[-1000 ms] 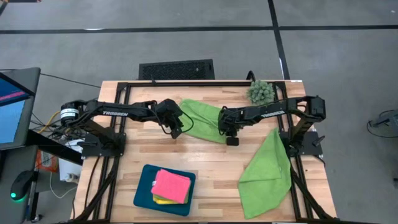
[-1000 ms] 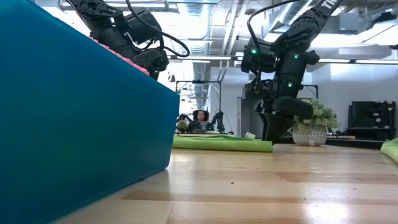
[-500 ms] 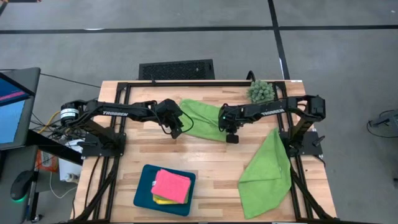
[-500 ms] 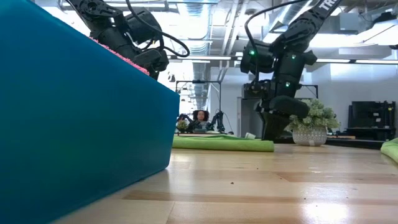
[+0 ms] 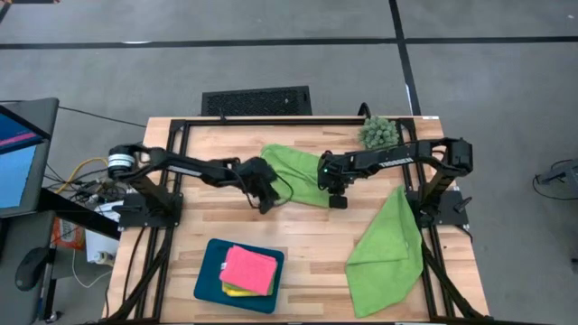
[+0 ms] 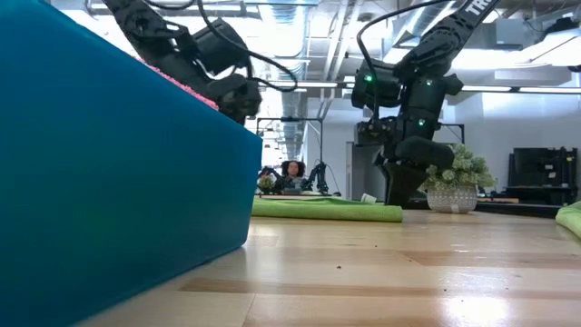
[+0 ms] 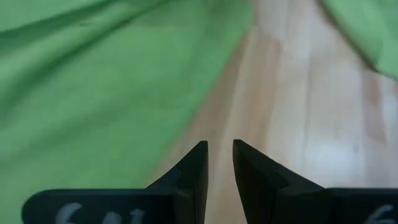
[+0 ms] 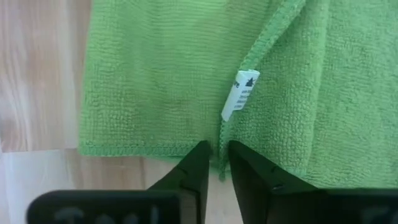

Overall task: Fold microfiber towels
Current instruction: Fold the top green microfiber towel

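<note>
Since the frame a second before, the left arm had stretched further across the table, carrying the left gripper (image 5: 264, 193) to the near-left edge of the middle green towel (image 5: 296, 173), while the right gripper (image 5: 337, 200) had barely shifted; the left fingers (image 7: 194, 163) stood a narrow slit apart over bare wood just beside that towel's edge, with nothing between them; the right fingers (image 8: 200, 163) were likewise nearly closed, a thin gap showing between them, poised above the towel's hemmed edge close to its white care tag (image 8: 242, 93), and whether they pinched any cloth I could not tell; the towel itself lay partly folded and flat on the wooden table (image 5: 190, 230), between the two grippers; a second green towel (image 5: 388, 248) lay spread near the table's right side; a pink towel (image 5: 249, 268) sat folded atop a yellow towel (image 5: 237, 291) in the teal tray (image 5: 209, 271); a small spiky plant (image 5: 378, 133) stood at the far edge.
</note>
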`<state>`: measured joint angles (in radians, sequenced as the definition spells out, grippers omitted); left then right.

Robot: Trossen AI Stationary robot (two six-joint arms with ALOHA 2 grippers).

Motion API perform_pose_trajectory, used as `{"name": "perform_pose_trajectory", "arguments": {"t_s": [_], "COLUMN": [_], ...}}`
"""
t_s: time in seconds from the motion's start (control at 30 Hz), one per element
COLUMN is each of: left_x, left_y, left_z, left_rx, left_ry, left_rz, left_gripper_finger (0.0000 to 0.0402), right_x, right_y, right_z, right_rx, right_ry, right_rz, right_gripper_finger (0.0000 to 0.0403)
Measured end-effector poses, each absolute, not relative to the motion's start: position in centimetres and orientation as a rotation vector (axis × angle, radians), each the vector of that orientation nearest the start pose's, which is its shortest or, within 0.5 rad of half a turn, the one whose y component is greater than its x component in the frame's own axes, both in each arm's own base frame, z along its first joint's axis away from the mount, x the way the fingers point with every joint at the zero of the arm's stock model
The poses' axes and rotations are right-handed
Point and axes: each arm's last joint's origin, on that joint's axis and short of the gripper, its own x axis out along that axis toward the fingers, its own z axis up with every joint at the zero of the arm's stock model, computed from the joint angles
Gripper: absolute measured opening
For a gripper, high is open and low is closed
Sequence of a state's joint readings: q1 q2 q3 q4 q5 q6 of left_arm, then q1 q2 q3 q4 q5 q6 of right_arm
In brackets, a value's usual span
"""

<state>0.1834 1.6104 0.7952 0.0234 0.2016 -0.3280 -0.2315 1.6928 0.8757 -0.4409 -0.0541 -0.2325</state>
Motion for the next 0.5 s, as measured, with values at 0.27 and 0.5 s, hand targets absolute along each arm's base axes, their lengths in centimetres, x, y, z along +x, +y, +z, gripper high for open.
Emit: {"name": "perform_pose_trajectory", "arguments": {"t_s": [0.27,0.5], "left_x": [33.1,33.9], "left_y": [5.1,4.6], "left_z": [16.2,14.7], "left_rx": [-0.436,-0.369], "left_ry": [0.588,0.58], "left_rz": [0.192,0.196], "left_gripper_finger": [0.0018,0.0005], "right_x": [28.4,28.4], "right_y": [-6.6,-6.6], "right_z": [13.6,13.6], "right_rx": [-0.015,-0.01], "right_ry": [1.269,1.269], "right_rz": [-0.008,-0.012], "right_gripper_finger": [0.0102,0.0102]}}
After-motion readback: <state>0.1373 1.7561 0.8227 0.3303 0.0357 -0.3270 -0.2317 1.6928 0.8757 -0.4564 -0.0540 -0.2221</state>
